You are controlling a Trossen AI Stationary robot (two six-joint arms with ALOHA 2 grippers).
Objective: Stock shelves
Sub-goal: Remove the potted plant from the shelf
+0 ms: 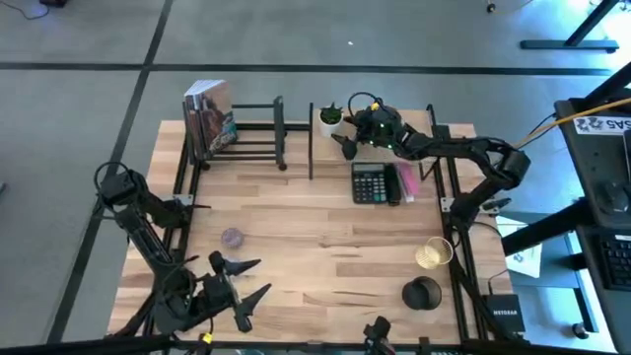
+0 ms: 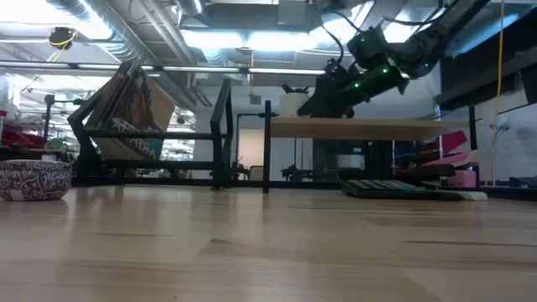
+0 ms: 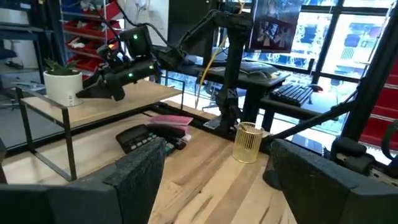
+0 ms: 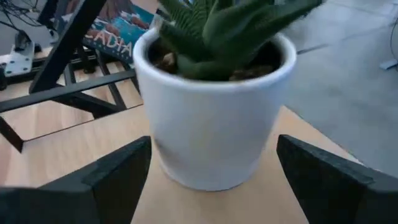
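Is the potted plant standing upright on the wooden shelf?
Upright. The white potted plant sits flat on the wooden shelf, rim level, leaves up. The right gripper is open, fingers on either side, not touching.

wood shelf (image 1: 394,133): one light board on thin black posts, upright, directly beneath the right gripper (image 1: 347,144), its board under the spread fingers | black rack (image 1: 246,133): low metal bars, upright, just beside that gripper on the far edge, toward the left arm's side
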